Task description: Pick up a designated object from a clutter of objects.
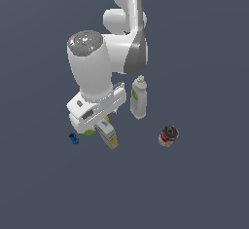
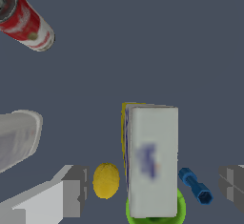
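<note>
The robot's hand [image 2: 151, 189] hangs released, fingers straddling the rectangular white-grey, yellow-banded carton [image 2: 151, 161] low in the frame.

The carton [image 2: 152, 161] between the gripper's [image 2: 150, 189] grey matt fingers [image 2: 74, 189] looks like smooth, matt white-grey card with blurred blue-purple print. Under it the green cup [image 2: 178, 208] reads as bright plastic; beside it the yellow ball [image 2: 106, 180] is faintly dimpled and dull. The arm [image 1: 92, 72] shell is smooth, slightly glossy white plastic, and the red-white can [image 2: 26, 20] beyond the fingers has a metallic grey rim.
</note>
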Controlling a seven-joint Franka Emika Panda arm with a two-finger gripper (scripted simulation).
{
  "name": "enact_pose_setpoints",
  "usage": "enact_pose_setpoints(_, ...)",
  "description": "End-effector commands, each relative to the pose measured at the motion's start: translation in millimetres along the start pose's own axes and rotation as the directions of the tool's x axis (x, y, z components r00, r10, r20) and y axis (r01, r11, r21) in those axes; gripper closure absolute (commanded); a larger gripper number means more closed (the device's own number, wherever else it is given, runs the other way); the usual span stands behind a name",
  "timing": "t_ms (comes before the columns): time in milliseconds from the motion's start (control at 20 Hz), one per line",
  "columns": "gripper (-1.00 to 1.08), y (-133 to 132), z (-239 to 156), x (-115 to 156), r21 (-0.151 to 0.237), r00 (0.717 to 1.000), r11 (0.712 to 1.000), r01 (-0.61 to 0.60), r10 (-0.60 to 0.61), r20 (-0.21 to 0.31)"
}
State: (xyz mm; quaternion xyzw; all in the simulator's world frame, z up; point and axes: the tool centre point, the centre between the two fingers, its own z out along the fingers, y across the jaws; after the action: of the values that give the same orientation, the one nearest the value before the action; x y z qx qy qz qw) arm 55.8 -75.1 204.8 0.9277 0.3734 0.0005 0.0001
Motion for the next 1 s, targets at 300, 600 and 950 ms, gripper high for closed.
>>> enact_pose_setpoints(300, -0.92, 1, 5, -1, 0.001, 1.000, 1.000, 0.010, -0.010, 0.001)
enact_pose_setpoints(600, -0.92, 0, 29, -1, 0.001, 1.000, 1.000, 0.012, -0.012, 0.001)
enact_pose_setpoints(950, -0.92, 1, 52, -1, 0.001, 1.000, 1.000, 0.014, -0.014, 0.001)
